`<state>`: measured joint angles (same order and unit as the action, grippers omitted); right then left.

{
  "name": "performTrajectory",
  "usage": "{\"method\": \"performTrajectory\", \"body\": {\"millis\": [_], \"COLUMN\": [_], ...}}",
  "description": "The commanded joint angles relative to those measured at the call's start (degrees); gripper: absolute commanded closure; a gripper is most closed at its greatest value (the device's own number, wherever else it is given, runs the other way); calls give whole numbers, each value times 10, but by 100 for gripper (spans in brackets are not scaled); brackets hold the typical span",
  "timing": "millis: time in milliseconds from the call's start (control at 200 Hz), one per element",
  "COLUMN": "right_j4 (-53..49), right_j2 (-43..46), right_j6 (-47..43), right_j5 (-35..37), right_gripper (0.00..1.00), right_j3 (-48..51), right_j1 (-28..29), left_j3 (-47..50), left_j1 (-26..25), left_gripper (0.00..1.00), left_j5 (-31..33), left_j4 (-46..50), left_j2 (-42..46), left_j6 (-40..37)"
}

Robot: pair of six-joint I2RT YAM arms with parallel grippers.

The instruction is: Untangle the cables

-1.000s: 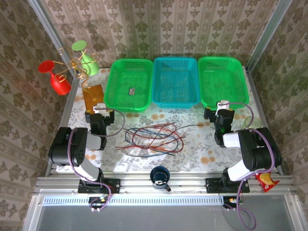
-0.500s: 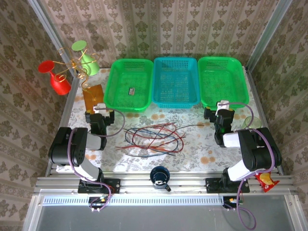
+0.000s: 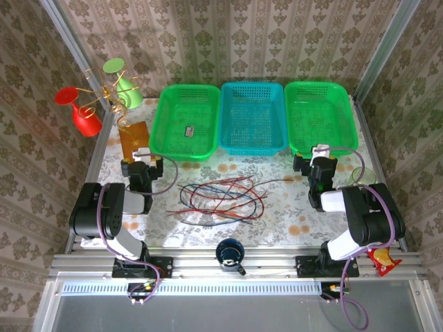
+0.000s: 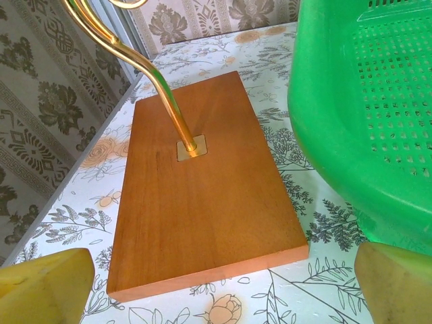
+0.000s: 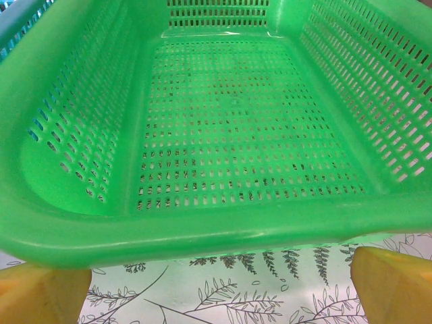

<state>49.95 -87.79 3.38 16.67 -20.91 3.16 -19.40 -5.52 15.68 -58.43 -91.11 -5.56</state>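
Cables limp, light, prone to snag; grip a loose end. Left hand, right hand: wide, empty.

Bright, even light, faint soft shadows, mild sheen on the rim of the green basket.

The table, covered with a pale floral-printed cloth, carries three baskets side by side along its far edge: a green perforated plastic basket on the left, a blue perforated plastic basket in the middle, and a second green basket on the right. At the far left corner lies an orange-brown wooden base board, just beside the left basket. Thin red, dark blue and black cables lie in loose overlapping loops mid-table. A dark blue mug sits at the near edge.
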Motion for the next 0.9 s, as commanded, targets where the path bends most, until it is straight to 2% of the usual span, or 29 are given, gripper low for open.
{"method": "performTrajectory", "body": {"millis": [0, 145, 195, 300, 385, 535, 585, 700, 835, 885, 895], "right_j4": [21, 35, 32, -70, -166, -345, -404, -498, -573, -591, -595], "right_j2": [2, 35, 55, 139, 199, 290, 319, 375, 408, 407, 406], "right_j6": [6, -4, -14, -28, 1, 64, 90, 111, 114, 109, 107], "right_j5": [-1, -16, 18, 28, 47, 62, 64, 45, 5, -14, -17], "right_gripper": [0, 0, 0, 0, 0, 0, 0, 0, 0, 0, 0], "right_j3": [-8, 14, 17, -3, -32, -85, -100, -121, -146, -153, -155], "right_j1": [1, 3, 20, 36, 39, 45, 48, 71, 148, 193, 201], "left_j3": [-3, 30, 34, 16, 1, -76, -104, -157, -206, -214, -216], "left_j1": [-3, -13, -22, -44, -64, -106, -121, -156, -198, -202, -216], "left_gripper": [0, 0, 0, 0, 0, 0, 0, 0, 0, 0, 0], "left_j5": [4, 21, 32, 51, 67, 88, 107, 109, 92, 79, 77], "left_j4": [-6, -39, -23, 61, 108, 325, 398, 585, 776, 831, 846], "left_j2": [15, 54, 81, 156, 218, 323, 349, 390, 411, 418, 419], "left_j6": [8, 1, -7, -25, -26, 2, 29, 110, 222, 258, 267]}}
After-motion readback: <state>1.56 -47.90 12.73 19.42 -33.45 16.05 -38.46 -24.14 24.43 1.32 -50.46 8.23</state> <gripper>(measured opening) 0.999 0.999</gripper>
